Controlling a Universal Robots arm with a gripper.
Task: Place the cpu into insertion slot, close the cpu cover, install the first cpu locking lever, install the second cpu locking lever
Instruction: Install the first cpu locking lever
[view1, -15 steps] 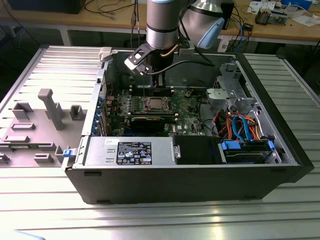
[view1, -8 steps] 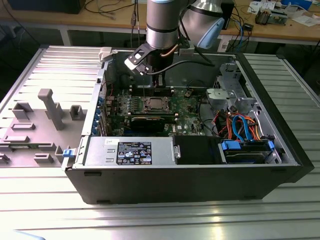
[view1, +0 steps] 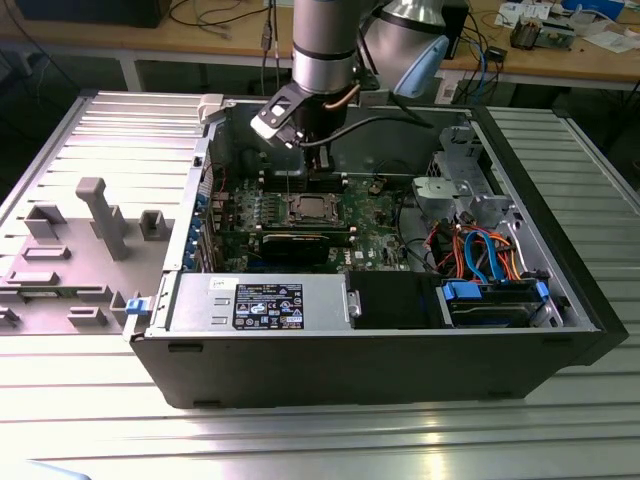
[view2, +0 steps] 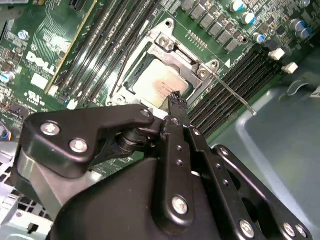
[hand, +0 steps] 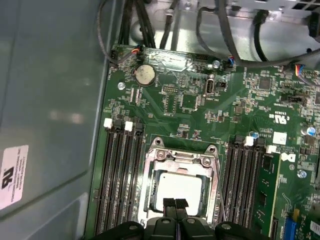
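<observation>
The cpu (hand: 178, 187) lies flat in the insertion slot (hand: 155, 192) with its silvery top showing; it also appears in the second wrist view (view2: 159, 84). The slot's pin field is hidden beneath it. The cpu cover (hand: 181, 159) is down around the chip, its window framing it. A thin locking lever (view2: 234, 95) sticks out from the cover's corner over the memory slots. My gripper (hand: 175, 203) is shut with nothing held, its black tips just above the cpu's edge, as the second wrist view shows too (view2: 175, 96). In the exterior view the arm (view1: 322, 60) hangs over the socket (view1: 308, 208).
Long black memory slots (hand: 120, 185) flank the socket on both sides. A coin battery (hand: 145, 74) and cable bundles (hand: 140, 22) sit beyond it. The open case holds a graphics card (view1: 300, 243), a power supply (view1: 262, 305) and a drive cage (view1: 470, 190). A grey fixture block (view1: 100, 215) stands outside on the exterior view's left.
</observation>
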